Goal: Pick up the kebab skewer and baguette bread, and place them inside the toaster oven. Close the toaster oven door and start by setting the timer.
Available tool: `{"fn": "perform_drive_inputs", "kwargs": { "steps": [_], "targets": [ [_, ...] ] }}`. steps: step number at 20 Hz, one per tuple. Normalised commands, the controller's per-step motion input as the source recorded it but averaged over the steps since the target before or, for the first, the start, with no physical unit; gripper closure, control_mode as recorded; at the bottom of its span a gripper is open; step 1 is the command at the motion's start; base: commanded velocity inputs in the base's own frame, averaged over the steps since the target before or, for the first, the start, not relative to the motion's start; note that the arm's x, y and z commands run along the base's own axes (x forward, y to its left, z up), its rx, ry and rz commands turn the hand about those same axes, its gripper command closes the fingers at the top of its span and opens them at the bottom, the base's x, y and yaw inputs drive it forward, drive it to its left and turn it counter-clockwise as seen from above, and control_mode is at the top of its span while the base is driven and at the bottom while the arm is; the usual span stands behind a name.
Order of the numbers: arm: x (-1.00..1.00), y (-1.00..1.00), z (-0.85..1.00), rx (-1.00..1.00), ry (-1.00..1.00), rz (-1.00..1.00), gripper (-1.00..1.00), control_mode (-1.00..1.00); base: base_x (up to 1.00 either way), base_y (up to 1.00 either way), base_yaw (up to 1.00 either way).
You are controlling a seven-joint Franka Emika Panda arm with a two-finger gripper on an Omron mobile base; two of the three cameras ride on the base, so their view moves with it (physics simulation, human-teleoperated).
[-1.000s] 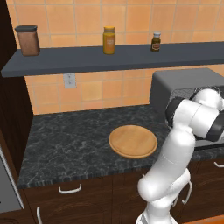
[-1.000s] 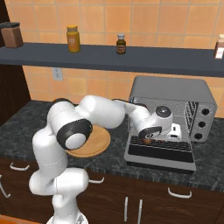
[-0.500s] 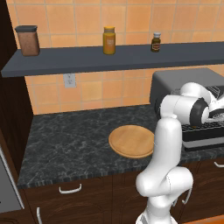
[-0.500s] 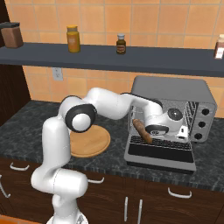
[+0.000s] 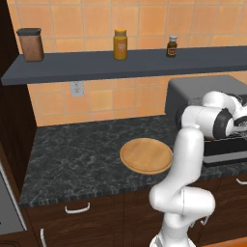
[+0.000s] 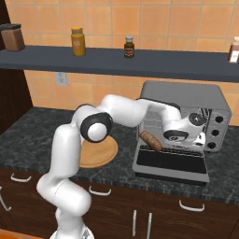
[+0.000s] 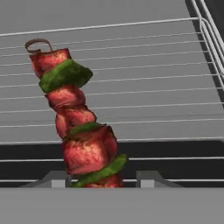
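Inside toaster oven (image 6: 186, 100), kebab skewer (image 7: 78, 127) between fingers (image 7: 146, 178), over wire rack (image 7: 153, 78)

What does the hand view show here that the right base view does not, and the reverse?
Hand view alone: the kebab skewer close up, red meat and green pepper pieces with a ring end, lying over the wire rack, between the gripper fingertips.
Right base view alone: the baguette inside the toaster oven, its door folded down, the round wooden board, shelf jars.
Both: the oven's rack.
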Motion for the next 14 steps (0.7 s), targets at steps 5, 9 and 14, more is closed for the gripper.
{"fn": "perform_drive_inputs", "kwargs": {
  "steps": [5, 9, 14],
  "targets": [
    [-0.32, 0.01, 0.04, 0.0, -0.02, 0.0, -1.0, -1.0, 0.0, 0.0, 0.0],
    [-0.6, 0.0, 0.24, 0.0, -0.02, -0.01, -1.0, -1.0, 0.0, 0.0, 0.0],
    [-0.88, 0.24, 0.13, 0.0, 0.0, -0.15, -1.0, -1.0, 0.0, 0.0, 0.0]
  ]
}}
